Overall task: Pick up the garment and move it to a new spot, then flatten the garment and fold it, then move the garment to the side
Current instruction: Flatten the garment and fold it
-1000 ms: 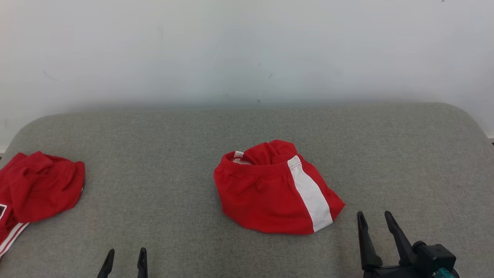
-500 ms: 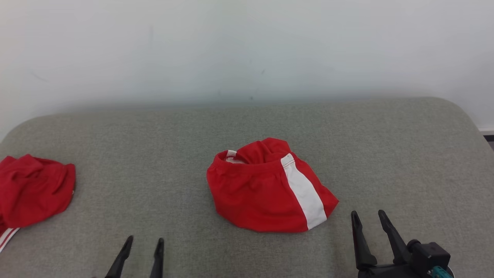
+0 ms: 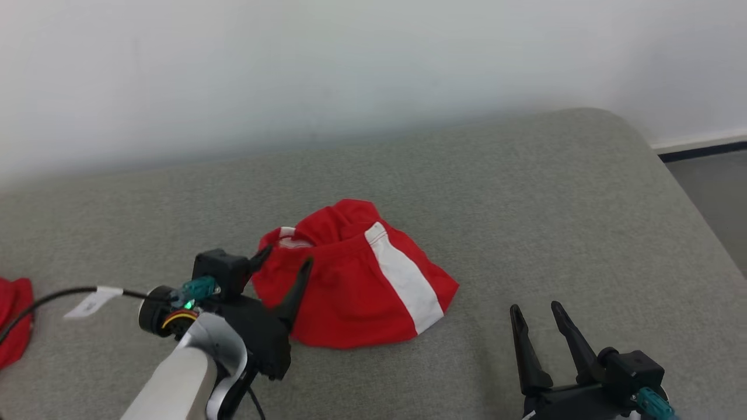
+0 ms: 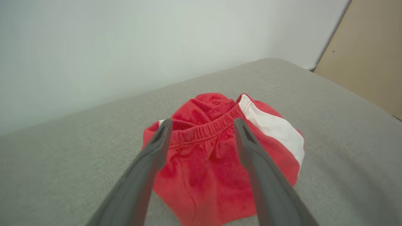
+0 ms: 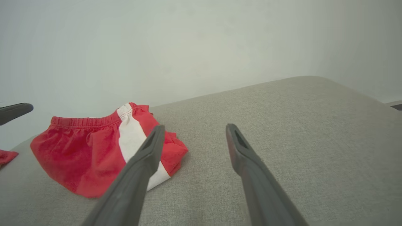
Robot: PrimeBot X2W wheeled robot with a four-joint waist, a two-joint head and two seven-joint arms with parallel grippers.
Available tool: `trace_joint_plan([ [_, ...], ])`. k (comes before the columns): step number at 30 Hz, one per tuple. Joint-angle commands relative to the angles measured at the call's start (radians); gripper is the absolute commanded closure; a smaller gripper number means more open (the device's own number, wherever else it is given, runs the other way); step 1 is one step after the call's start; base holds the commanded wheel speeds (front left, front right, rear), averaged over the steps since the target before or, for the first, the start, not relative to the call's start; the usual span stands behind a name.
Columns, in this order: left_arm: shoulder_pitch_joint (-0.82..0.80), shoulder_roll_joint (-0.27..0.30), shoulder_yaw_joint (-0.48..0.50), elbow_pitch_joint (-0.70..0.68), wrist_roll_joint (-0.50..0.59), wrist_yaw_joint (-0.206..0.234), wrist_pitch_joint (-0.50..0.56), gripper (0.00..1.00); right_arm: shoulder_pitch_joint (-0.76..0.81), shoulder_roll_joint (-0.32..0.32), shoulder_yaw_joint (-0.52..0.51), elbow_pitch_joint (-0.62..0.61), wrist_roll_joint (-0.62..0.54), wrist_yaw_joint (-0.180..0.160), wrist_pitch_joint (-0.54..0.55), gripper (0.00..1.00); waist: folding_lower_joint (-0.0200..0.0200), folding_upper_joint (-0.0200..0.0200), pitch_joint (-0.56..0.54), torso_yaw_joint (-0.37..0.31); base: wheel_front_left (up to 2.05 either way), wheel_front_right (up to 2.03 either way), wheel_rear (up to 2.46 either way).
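The garment (image 3: 356,280) is a pair of red shorts with a white side stripe, lying crumpled in a mound on the grey padded surface (image 3: 525,204). My left gripper (image 3: 288,257) stands open at the mound's left edge, its fingers pointing at the elastic waistband. In the left wrist view the garment (image 4: 220,150) lies straight ahead, and the left gripper (image 4: 202,122) frames the waistband with nothing between its fingers. My right gripper (image 3: 534,307) is open over bare surface, to the right of the garment and nearer to me. The right wrist view has the garment (image 5: 94,147) left of the right gripper (image 5: 194,127).
Another red garment (image 3: 14,321) lies at the surface's far left edge. The padded surface rounds off at the right, with floor (image 3: 712,192) beyond. A pale wall stands behind. A beige panel (image 4: 367,53) shows at the far right of the left wrist view.
The head camera has turned, shifting the whole picture left. My left arm has come forward and up to the garment's left edge. The right gripper holds its place, open.
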Motion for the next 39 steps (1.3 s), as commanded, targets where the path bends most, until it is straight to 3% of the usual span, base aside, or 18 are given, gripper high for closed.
trace_joint_plan([
  [1,-0.022,-0.003,-0.005,0.015,-0.007,0.002,0.009,0.00,-0.017,-0.002,0.002,-0.002,0.008,-0.002,-0.003,0.00,-0.0002,-0.0001,0.040,-0.078,0.00,0.00,0.00],
  [11,-0.208,-0.016,-0.059,0.225,-0.061,0.002,0.142,0.00,-0.037,-0.002,0.028,0.014,0.028,-0.002,-0.017,0.00,-0.0002,-0.0001,0.086,-0.237,0.00,0.00,0.00],
  [22,-0.279,-0.008,-0.078,0.329,-0.083,0.004,0.236,0.00,-0.043,-0.001,0.043,0.033,0.046,-0.002,-0.032,0.00,-0.0002,-0.0001,0.088,-0.272,0.00,0.00,0.00],
  [23,-0.281,-0.008,-0.081,0.332,-0.086,0.004,0.241,0.04,-0.044,-0.001,0.044,0.035,0.046,-0.002,-0.033,0.00,-0.0002,-0.0001,0.087,-0.271,0.00,0.00,0.00],
  [25,-0.283,-0.007,-0.093,0.334,-0.090,0.003,0.256,0.73,-0.046,-0.002,0.046,0.039,0.048,-0.002,-0.034,0.00,-0.0002,-0.0001,0.085,-0.269,0.00,0.00,0.00],
  [26,-0.284,-0.006,-0.099,0.331,-0.091,0.003,0.258,1.00,-0.048,-0.002,0.047,0.041,0.049,-0.002,-0.033,0.00,-0.0002,-0.0001,0.084,-0.268,0.00,0.00,0.00],
  [31,-0.301,-0.021,-0.115,0.290,-0.116,0.002,0.198,1.00,-0.053,-0.002,0.044,0.047,0.052,-0.002,-0.037,0.00,-0.0002,-0.0001,0.083,-0.254,0.00,0.00,0.00],
  [39,-0.412,-0.090,-0.127,0.151,-0.141,0.002,-0.016,1.00,-0.052,-0.001,0.037,0.052,0.045,-0.002,-0.038,0.00,-0.0002,-0.0001,0.068,-0.210,0.00,0.00,0.00],
])
